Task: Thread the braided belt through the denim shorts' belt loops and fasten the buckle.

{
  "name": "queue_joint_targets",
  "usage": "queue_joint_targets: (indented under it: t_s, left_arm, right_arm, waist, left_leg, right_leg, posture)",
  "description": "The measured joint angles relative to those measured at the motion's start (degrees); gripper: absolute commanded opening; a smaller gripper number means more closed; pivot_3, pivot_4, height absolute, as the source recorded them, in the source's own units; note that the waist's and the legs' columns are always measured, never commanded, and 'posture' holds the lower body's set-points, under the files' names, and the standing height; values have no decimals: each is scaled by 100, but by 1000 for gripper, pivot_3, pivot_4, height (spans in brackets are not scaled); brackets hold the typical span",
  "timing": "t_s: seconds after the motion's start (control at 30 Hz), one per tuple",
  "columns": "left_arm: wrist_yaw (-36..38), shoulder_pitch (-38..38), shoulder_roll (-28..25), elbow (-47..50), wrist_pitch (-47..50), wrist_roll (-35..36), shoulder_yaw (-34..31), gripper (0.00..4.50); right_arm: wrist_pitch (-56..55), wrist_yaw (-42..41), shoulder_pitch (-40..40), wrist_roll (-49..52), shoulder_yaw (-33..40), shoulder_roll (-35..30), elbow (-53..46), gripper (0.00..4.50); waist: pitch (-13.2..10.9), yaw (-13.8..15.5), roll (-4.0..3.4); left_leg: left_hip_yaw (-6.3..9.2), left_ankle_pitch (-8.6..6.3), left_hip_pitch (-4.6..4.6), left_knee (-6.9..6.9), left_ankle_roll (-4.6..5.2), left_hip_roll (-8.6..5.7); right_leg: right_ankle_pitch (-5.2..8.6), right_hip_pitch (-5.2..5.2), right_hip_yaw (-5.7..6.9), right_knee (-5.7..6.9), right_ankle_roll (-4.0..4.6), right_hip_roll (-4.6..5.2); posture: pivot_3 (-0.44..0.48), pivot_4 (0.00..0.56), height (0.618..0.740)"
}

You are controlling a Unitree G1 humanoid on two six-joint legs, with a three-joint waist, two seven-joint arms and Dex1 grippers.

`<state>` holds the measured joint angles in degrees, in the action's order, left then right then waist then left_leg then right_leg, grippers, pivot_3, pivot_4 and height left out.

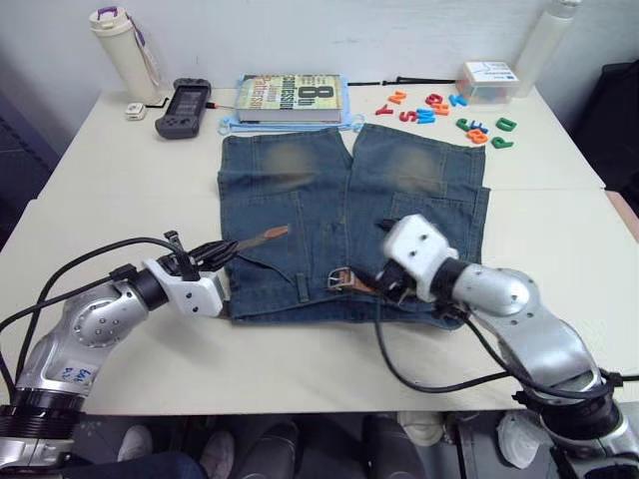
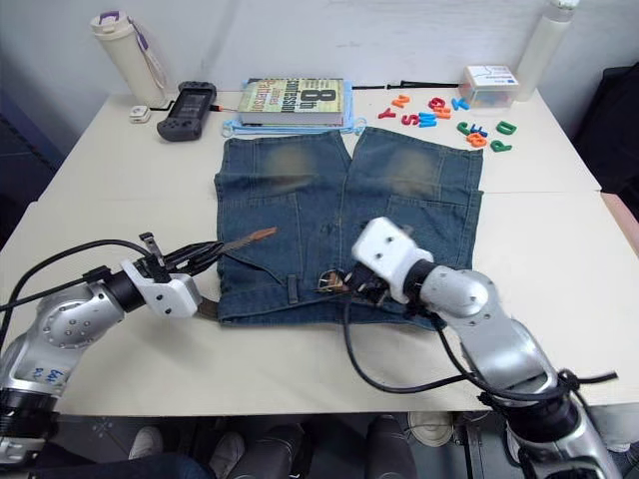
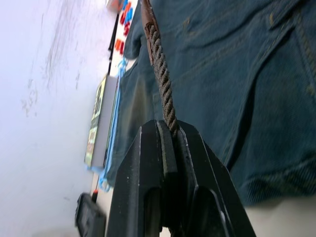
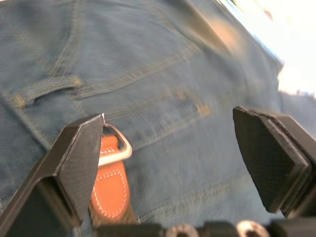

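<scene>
A pale counter [image 1: 120,180] stands by a white wall. The denim shorts [image 1: 349,210] lie flat on it, waistband nearest the robot. The left gripper [image 1: 222,251] is at the waistband's left end, with its fingers squeezed tight on the braided belt [image 3: 160,74]. The belt's tan tip pokes out over the left leg. The right gripper [image 4: 173,153] hovers over the middle of the waistband with its fingers wide apart. The buckle [image 4: 114,150] lies on the denim by one finger, maybe touching it.
</scene>
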<state>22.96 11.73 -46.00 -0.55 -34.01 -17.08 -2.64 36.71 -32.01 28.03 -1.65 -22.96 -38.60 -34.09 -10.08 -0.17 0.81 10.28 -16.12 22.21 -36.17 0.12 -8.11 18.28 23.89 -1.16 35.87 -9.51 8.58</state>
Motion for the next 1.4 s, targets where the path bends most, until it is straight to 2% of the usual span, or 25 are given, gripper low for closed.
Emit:
queue_joint_targets:
  t_s: [0.17, 0.47, 0.5, 0.53, 0.57, 0.6, 0.8, 0.97, 1.03, 1.07, 1.17, 1.2, 1.27, 1.4]
  left_arm:
    - [122, 8, 1, 0, -237, 124, 128, 60]
    - [386, -97, 21, 212, -324, 387, 159, 60]
    - [421, -122, 21, 225, -340, 392, 175, 0]
    - [445, -146, 23, 226, -332, 400, 175, 0]
    - [460, -149, 28, 228, -318, 409, 175, 0]
    - [472, -144, 48, 236, -282, 422, 175, 0]
    - [476, -110, 132, 239, -166, 417, 174, 0]
    - [479, 79, 285, 199, -27, 386, 209, 0]
    - [527, 130, 403, 230, 177, 518, 227, 850]
    - [569, 130, 499, 267, 349, 672, 234, 1066]
    - [733, 91, 639, 502, 913, 1053, 265, 2343]
    - [779, 70, 665, 659, 1158, 1185, 255, 2939]
    - [887, -41, 664, 895, 1446, 1409, 198, 3607]
    - [1267, -397, 600, 1572, 2460, 2474, -100, 3607]
  right_arm:
    - [-928, 104, 392, -1162, -1064, 407, 737, 4500]
    - [-2207, 331, 583, -2416, -1294, 896, 1535, 4500]
    - [-2267, 333, 583, -2443, -1272, 946, 1593, 3961]
    - [-2318, 333, 580, -2464, -1249, 1002, 1622, 3690]
    - [-2351, 333, 580, -2494, -1234, 1037, 1622, 3210]
    - [-2421, 333, 575, -2536, -1203, 1081, 1621, 2574]
    - [-2557, 267, 439, -2653, -1015, 1173, 1615, 16]
    - [-2587, 182, 389, -2710, -856, 1177, 1602, 16]
    - [-2620, 174, 389, -2773, -790, 1192, 1602, 0]
    - [-2629, 167, 388, -2802, -773, 1193, 1604, 0]
    - [-2659, 157, 330, -2862, -733, 1222, 1614, 0]
    - [-2659, 156, 296, -2877, -702, 1233, 1635, 0]
    - [-2663, 153, 271, -2884, -660, 1233, 1643, 0]
    - [-2769, 162, 252, -3000, -582, 1217, 1731, 0]
  waist:
    - [1, -9, 1]
    - [1, -17, 1]
    - [1, -17, 1]
    - [1, -17, 1]
    - [1, -15, 1]
    - [1, -11, 1]
    - [1, -11, 1]
    - [2, -11, 2]
    - [2, -12, 2]
    - [2, -14, 2]
    - [3, -28, 5]
    - [3, -29, 5]
    - [3, -56, 5]
    - [3, -129, 5]
  left_leg:
    - [-9, -1, 0, -1, -2, 2]
    - [-14, -1, -1, 1, -2, 2]
    - [-16, 0, -1, 1, -3, 2]
    - [-16, 1, -1, 1, -4, 4]
    - [-17, 1, -1, 1, -4, 4]
    - [-17, 1, -1, 1, -4, 4]
    - [-23, 1, -1, 1, -4, 3]
    - [-30, 1, -1, 0, -4, 4]
    - [-37, 1, -1, 1, -4, 3]
    - [-43, 1, 0, 1, -4, 3]
    - [-59, 1, 4, 1, -4, 5]
    - [-63, 1, 3, 0, -4, 5]
    - [-69, 1, 2, 0, -4, 7]
    - [-70, 1, 2, 0, -4, 10]
  right_leg:
    - [-1, 6, -11, 6, 1, -3]
    - [-1, 10, -20, 10, 2, -7]
    - [-1, 13, -22, 12, 2, -8]
    - [-1, 14, -24, 13, 2, -9]
    - [-1, 15, -25, 14, 2, -10]
    - [-1, 15, -26, 14, 3, -10]
    - [-1, 18, -35, 17, 3, -12]
    - [-2, 23, -45, 22, 3, -13]
    - [-2, 29, -53, 27, 3, -13]
    - [-2, 36, -59, 33, 3, -13]
    - [-2, 53, -65, 65, 3, -13]
    - [-2, 55, -69, 64, 3, -13]
    - [-2, 58, -74, 64, 3, -13]
    - [-1, 62, -76, 66, 5, -14]
  posture:
    - [0, 150, 740]
    - [0, 150, 740]
    - [0, 150, 740]
    - [0, 150, 740]
    - [0, 150, 740]
    - [0, 150, 740]
    - [0, 150, 740]
    - [0, 150, 740]
    - [0, 150, 740]
    - [0, 150, 740]
    - [0, 150, 740]
    - [0, 150, 740]
    - [0, 150, 740]
    - [0, 150, 740]
